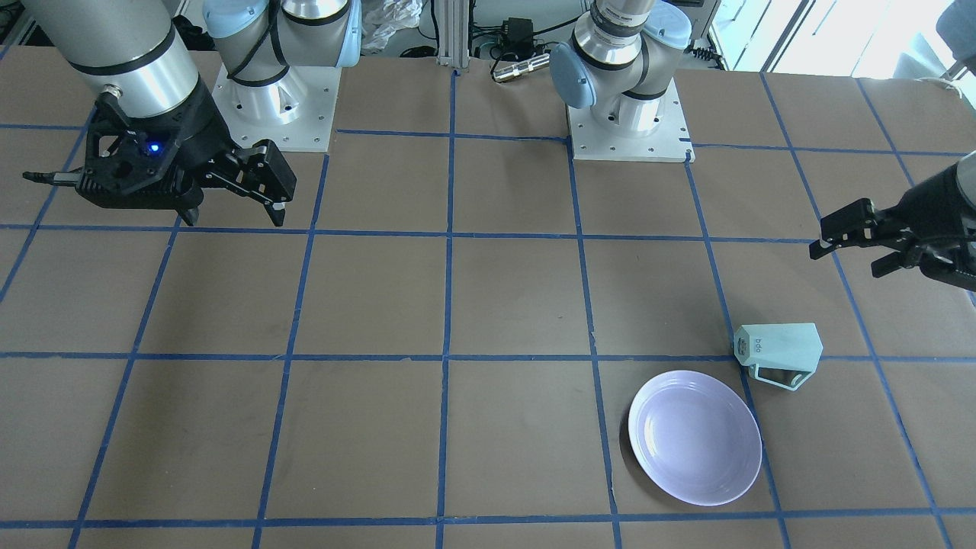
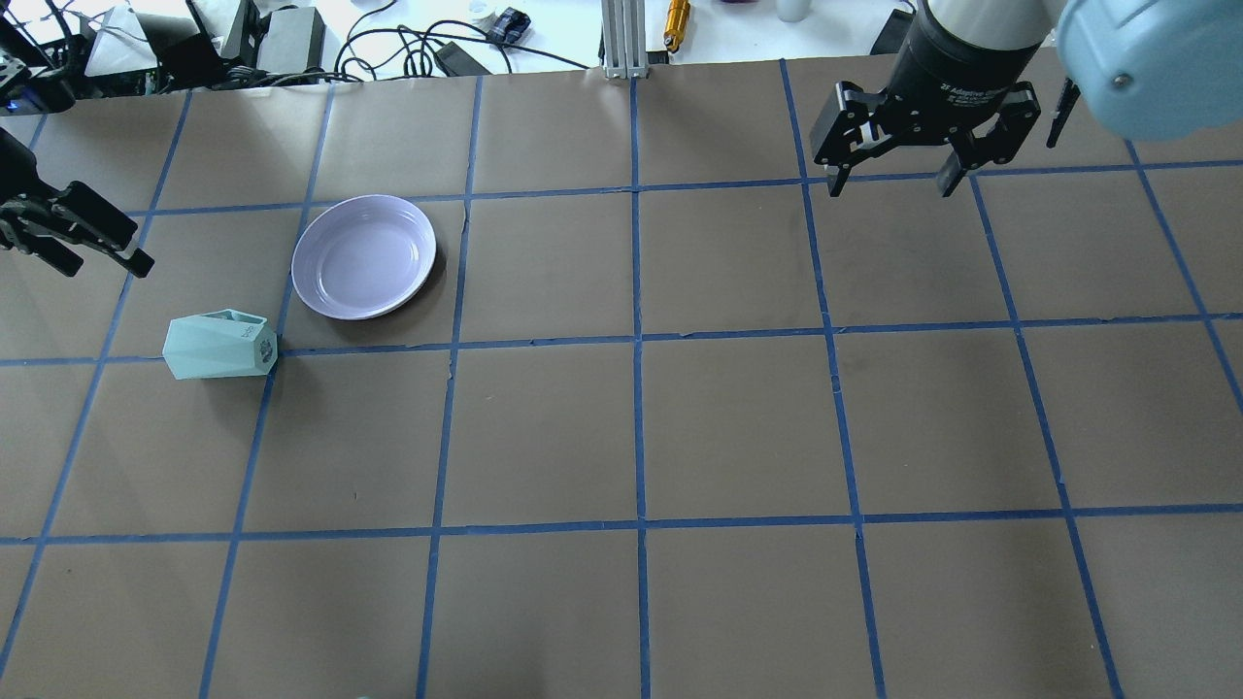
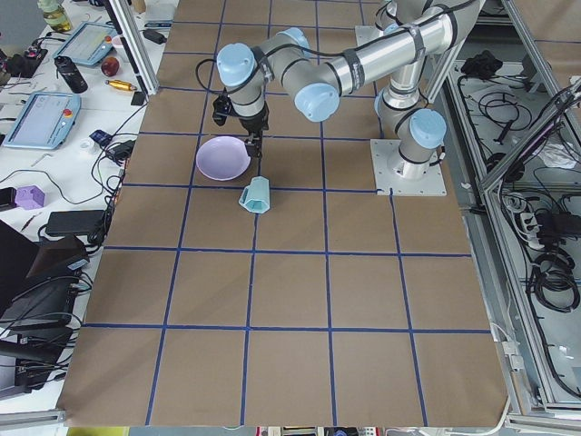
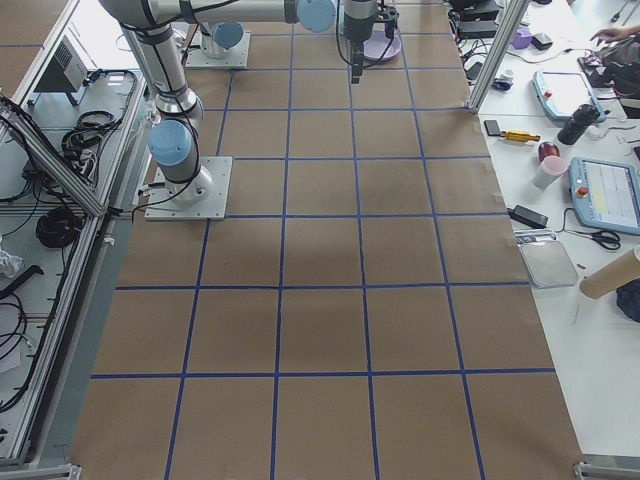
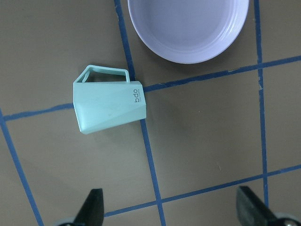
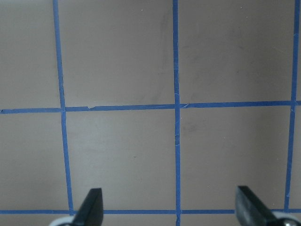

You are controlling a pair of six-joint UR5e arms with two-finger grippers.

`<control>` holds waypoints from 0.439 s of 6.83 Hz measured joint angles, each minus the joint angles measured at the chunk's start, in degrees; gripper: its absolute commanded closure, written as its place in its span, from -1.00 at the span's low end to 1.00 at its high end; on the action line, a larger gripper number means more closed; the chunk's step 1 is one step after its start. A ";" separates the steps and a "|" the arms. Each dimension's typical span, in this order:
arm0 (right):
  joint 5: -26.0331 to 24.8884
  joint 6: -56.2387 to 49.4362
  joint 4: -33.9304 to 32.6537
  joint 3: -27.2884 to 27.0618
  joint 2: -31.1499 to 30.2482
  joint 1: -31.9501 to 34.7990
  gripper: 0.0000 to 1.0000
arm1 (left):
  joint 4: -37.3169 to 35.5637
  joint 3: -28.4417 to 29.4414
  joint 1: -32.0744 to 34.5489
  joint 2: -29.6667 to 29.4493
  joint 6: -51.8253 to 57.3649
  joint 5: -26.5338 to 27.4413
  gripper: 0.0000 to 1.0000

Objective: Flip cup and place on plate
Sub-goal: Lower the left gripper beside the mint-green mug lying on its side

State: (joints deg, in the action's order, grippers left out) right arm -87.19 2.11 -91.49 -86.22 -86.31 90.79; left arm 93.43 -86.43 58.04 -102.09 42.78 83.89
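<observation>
Found faceted mint mug sideways on papered bench beside (not touching) glossy lavender plate; found left end effector and right end effector spread apart.

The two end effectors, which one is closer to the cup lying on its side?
The left end effector, close to the cup and the plate; both show in its wrist view. The right end effector hangs far across the table.
</observation>
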 measured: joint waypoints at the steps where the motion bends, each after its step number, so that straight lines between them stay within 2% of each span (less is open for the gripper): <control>1: 0.00 0.00 0.00 0.00 0.00 0.00 -1.00 | -0.28 0.23 -3.09 -2.79 2.48 -3.18 -1.00; 3: 0.00 0.00 0.00 0.00 0.00 0.00 -1.00 | -0.80 0.46 -8.16 -8.28 3.98 -10.36 -1.00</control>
State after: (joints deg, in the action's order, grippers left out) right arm -87.19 2.11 -91.50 -86.22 -86.31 90.79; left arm 92.63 -85.97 49.88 -110.37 46.76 73.54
